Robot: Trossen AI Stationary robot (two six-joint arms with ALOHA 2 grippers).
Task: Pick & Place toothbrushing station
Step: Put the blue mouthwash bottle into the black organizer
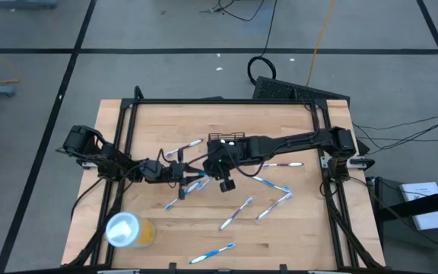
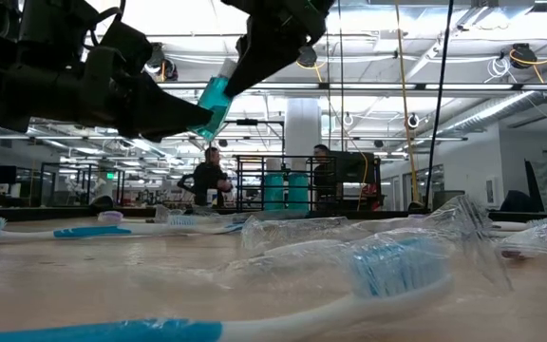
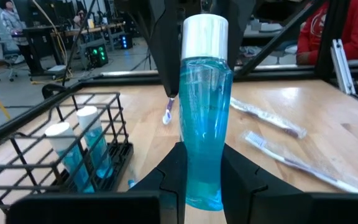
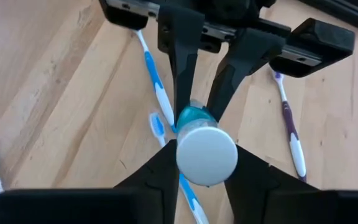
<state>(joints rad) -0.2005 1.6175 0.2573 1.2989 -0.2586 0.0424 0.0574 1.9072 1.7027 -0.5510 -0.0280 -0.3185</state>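
Blue liquid bottle (image 3: 202,124), white-capped, upright, clamped low on its body by the left hand (image 3: 202,180) at mid-frame in the overhead view. Right hand (image 4: 207,167) meets it from above, fingers astride the cap; whether they grip yet cannot be told. Black wire holder (image 3: 61,149) stands on the wooden counter (image 1: 295,221) just above centre in the overhead view, two like bottles already in its compartments; it lies just beside the held bottle. Long axis of bottle vertical. Right hand is nearer the holder. Toothbrushes (image 1: 236,214) lie scattered across the counter.
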